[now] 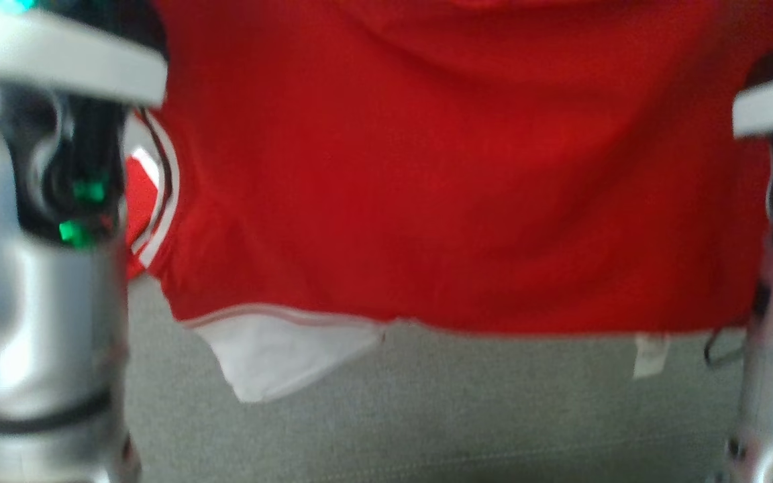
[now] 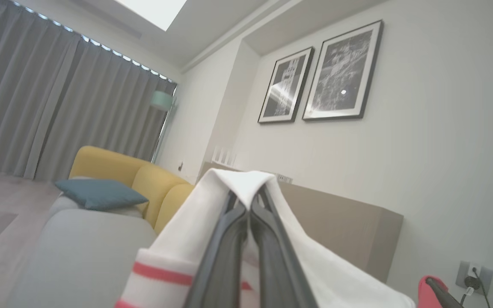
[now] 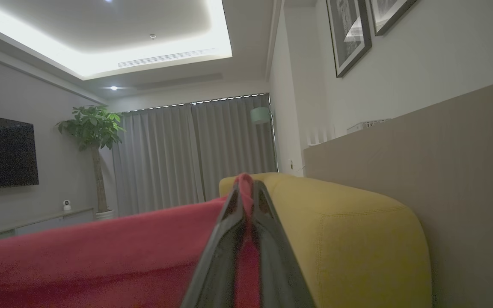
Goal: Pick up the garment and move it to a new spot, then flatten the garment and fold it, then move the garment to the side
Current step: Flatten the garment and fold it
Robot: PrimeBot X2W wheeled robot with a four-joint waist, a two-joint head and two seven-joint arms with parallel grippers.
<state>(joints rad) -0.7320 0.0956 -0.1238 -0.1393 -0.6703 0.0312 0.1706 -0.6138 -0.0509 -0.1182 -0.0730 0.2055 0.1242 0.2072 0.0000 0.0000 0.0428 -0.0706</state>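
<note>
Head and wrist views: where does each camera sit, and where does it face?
Head view: on the head, facing down at the garment; forearms either side.
Left wrist view: on that wrist, along the left gripper holding the garment, toward framed pictures.
Right wrist view: likewise, along the right gripper holding it, toward curtains.
Both wrist views show the yellow sofa.

Head down, close on garment (image 1: 467, 168) — wrists upward

Red garment (image 1: 467, 174), white-trimmed, hanging spread above grey surface
</note>
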